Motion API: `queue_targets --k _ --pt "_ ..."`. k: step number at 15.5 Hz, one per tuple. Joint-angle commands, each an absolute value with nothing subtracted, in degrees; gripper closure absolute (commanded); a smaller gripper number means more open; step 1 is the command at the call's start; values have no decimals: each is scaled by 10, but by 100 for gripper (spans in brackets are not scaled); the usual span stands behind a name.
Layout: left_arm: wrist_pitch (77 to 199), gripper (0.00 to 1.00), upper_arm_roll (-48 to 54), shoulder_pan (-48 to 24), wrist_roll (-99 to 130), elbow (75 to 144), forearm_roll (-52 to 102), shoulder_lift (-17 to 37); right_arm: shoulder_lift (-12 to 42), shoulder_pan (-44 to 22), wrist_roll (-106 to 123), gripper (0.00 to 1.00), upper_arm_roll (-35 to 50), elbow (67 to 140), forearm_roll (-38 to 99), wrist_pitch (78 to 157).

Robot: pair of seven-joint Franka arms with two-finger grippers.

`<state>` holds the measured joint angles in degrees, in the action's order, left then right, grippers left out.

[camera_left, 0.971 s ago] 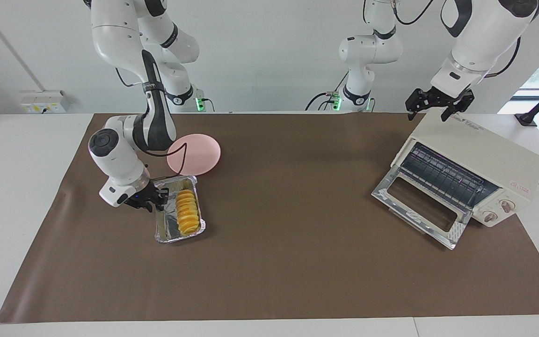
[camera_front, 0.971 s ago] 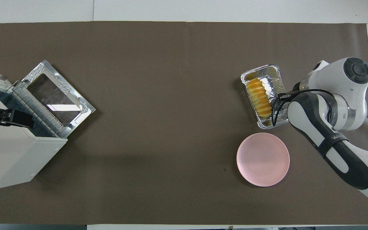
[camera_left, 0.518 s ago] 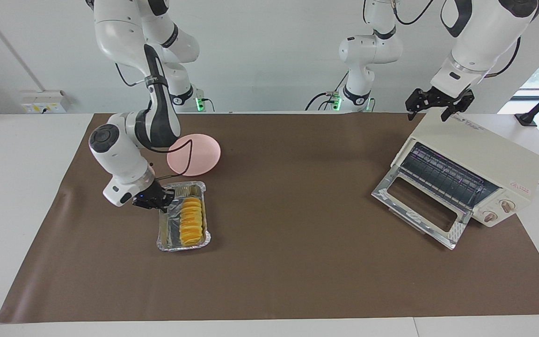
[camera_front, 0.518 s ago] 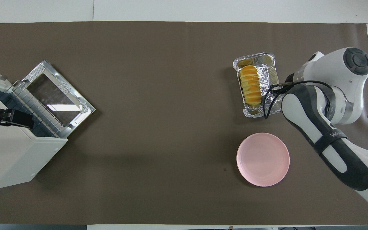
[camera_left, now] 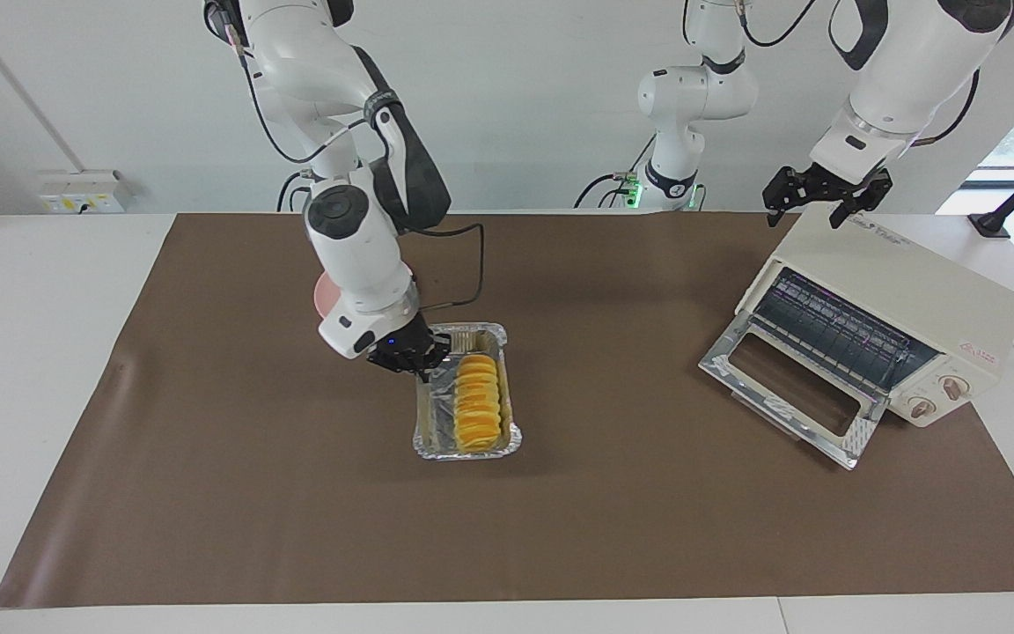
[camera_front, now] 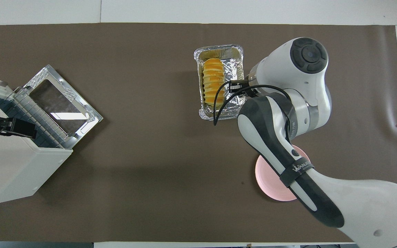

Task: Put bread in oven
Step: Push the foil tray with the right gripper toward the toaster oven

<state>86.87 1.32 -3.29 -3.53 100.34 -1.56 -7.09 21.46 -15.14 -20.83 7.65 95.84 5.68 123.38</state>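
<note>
The bread [camera_left: 479,403] [camera_front: 213,82] is a ridged golden loaf lying in a silver foil tray [camera_left: 463,453] [camera_front: 219,51] near the middle of the brown mat. My right gripper [camera_left: 419,361] [camera_front: 238,88] is shut on the tray's long rim, on the side toward the right arm's end. The tray is off the mat. The cream-white oven [camera_left: 903,282] [camera_front: 9,165] stands at the left arm's end with its glass door [camera_left: 789,387] [camera_front: 60,103] folded down and the rack showing. My left gripper [camera_left: 824,201] [camera_front: 9,125] waits open over the oven's top.
A round pink plate [camera_left: 320,299] [camera_front: 274,186] lies nearer to the robots than the tray, partly covered by the right arm. A brown mat [camera_left: 560,546] covers the table between the tray and the oven.
My right gripper has carried the foil tray with the bread from the right arm's end to near the middle of the mat, toward the oven. The left arm has not moved.
</note>
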Motion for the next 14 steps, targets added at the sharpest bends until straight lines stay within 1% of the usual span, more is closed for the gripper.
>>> queue_targets --k 1,3,5,9,11,12,13,14 --pt "868 0 15 -30 -31 1005 -19 -77 257 -176 -250 100 75 935 64 1259" --pt "868 0 15 -29 -31 1005 -19 -77 266 -187 -264 100 76 939 65 1280" --pt "868 0 15 -30 -31 1005 -19 -77 274 -208 -282 100 75 945 63 1285" --pt "868 0 15 -30 -31 1005 -19 -77 277 -213 -301 100 75 990 61 1338" --pt "868 0 15 -30 -31 1005 -19 -77 275 -213 -302 100 75 996 62 1334" --pt "868 0 15 -30 -31 1005 -19 -77 274 -213 -303 63 75 995 62 1331" --pt "868 0 15 -30 -31 1005 -19 -77 274 -213 -304 31 74 995 60 1327" --pt "868 0 15 -30 -31 1005 -19 -77 273 -213 -304 4 74 991 55 1321"
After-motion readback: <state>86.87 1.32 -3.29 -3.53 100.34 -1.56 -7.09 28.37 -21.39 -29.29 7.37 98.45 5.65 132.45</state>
